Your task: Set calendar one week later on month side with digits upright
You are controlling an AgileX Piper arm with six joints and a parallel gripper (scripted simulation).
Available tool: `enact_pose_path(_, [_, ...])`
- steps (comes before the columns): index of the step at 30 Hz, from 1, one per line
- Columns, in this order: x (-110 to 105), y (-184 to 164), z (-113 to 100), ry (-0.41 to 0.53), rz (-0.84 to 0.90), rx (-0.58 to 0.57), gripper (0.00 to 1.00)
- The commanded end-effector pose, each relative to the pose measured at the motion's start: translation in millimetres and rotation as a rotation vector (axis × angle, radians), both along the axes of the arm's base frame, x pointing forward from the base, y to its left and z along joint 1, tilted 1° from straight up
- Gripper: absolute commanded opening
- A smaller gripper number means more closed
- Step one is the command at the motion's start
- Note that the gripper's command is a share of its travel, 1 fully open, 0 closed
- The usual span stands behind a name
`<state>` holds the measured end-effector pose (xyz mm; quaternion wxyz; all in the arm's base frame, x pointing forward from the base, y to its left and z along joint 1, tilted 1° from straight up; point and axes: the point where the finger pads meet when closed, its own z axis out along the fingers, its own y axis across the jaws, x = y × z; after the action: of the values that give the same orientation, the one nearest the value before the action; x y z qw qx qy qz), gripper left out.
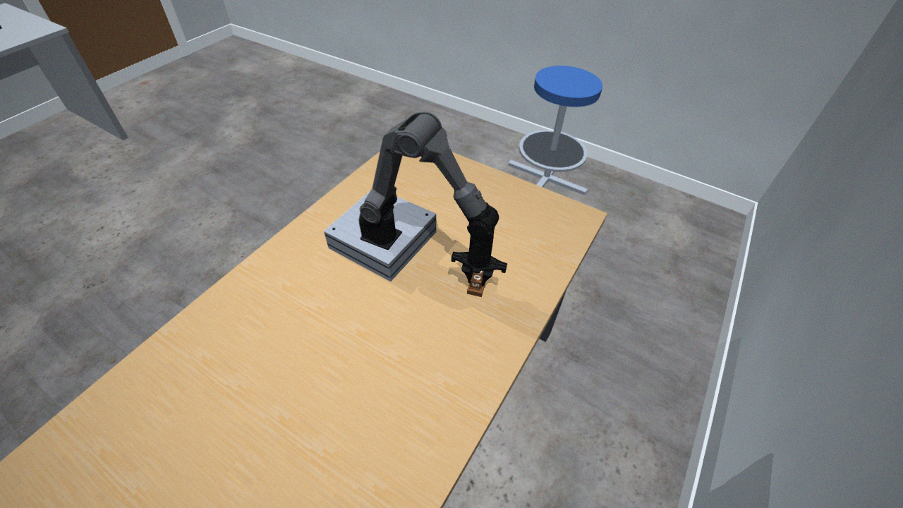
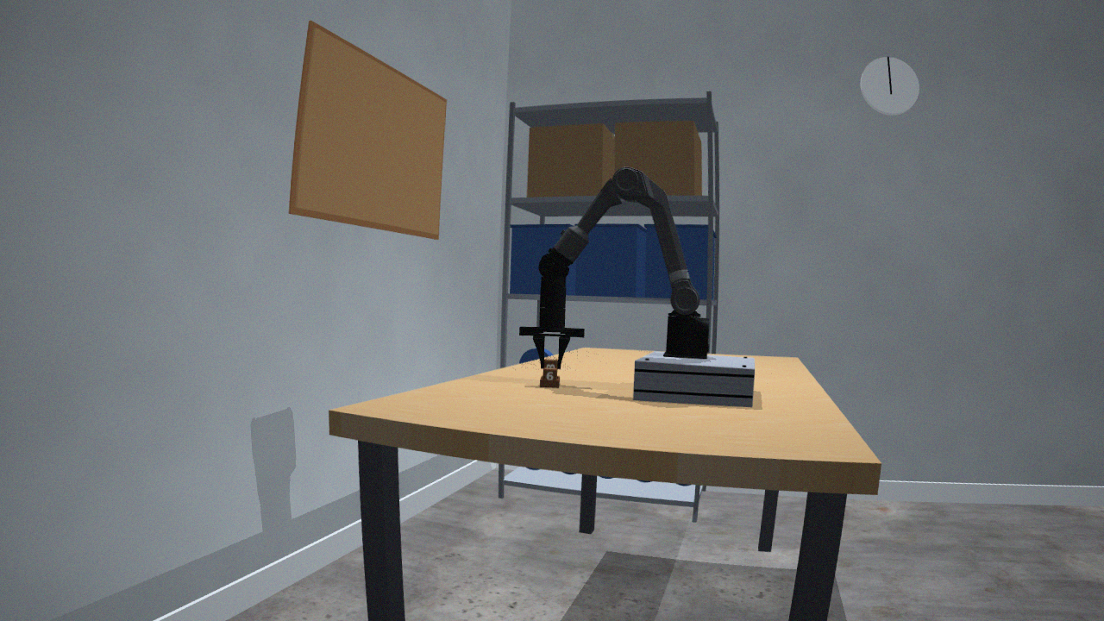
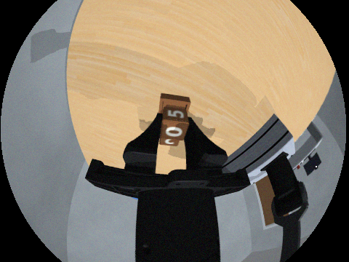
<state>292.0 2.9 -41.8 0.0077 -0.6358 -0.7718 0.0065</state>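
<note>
My gripper (image 1: 477,278) (image 2: 551,366) (image 3: 173,121) is shut on a brown cube (image 1: 475,283) (image 2: 550,364) (image 3: 174,130), whose top shows a white 0. A 5 turned on its side is on its face toward the top camera. The cube is raised above the brown tray (image 1: 475,292) (image 2: 549,384) (image 3: 175,98). A second cube (image 2: 549,376) (image 3: 169,142) stands in the tray behind it, with an upright 6 toward the exterior camera and a digit on top partly hidden in the wrist view. The tray rests on the table. The month's name is not readable.
The arm's grey base block (image 1: 410,249) (image 2: 693,382) (image 3: 258,145) stands on the table (image 1: 283,379) (image 2: 602,432) (image 3: 218,44), on the far side of a gap from the tray. A table edge runs on the tray's other side. A blue stool (image 1: 568,82) stands beyond the table.
</note>
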Motion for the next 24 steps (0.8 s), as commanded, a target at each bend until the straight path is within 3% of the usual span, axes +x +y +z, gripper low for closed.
enact_pose_path(1, [1.9,-0.1,13.3,-0.006,0.002,-0.001,0.35])
enact_pose_path(11, [2.8,-0.1,78.9,-0.006,0.002,-0.001,0.35])
enact_pose_path(24, [2.2,-0.1,83.9,-0.002,0.002,-0.001,0.35])
